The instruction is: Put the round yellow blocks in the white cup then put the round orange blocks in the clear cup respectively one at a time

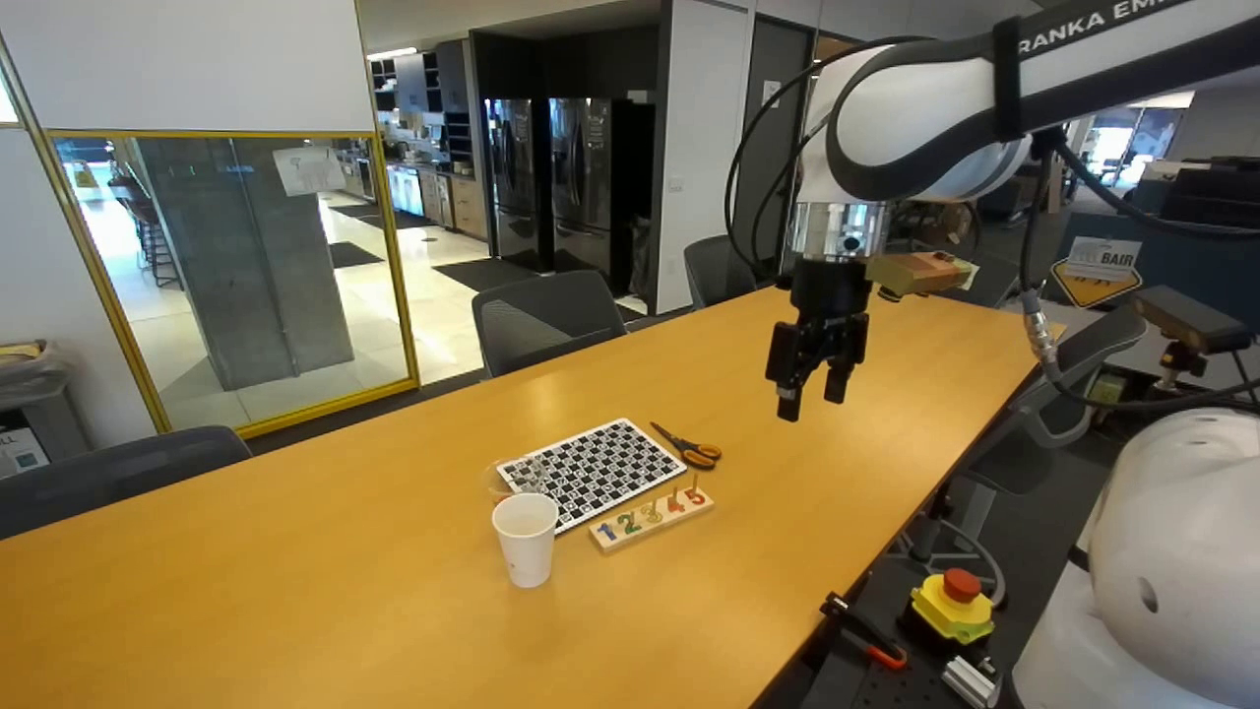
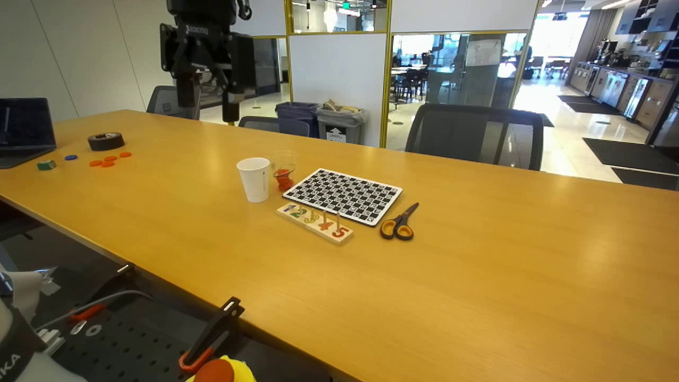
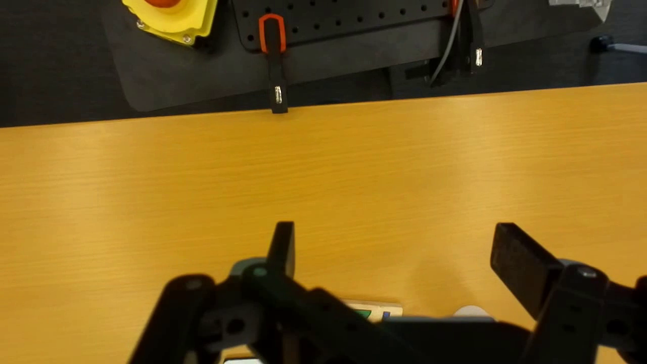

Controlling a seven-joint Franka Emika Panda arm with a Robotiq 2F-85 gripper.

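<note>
The gripper [image 2: 208, 107] hangs high, spread wide, empty! Below stands the white cup [image 2: 255, 180], clear cup [image 2: 284, 171] just beside it. Farther off, down and sideways from the gripper, past the white cup from the checkered board [image 2: 344, 196], lie four round orange blocks [image 2: 110, 158]: likely a lateral reach. Yellow ones? None visible.

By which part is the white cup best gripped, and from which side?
By the rim, probably, from above: the white cup stands upright, mouth open, so the fingers can straddle its wall on the side away from the nearby clear cup.
</note>
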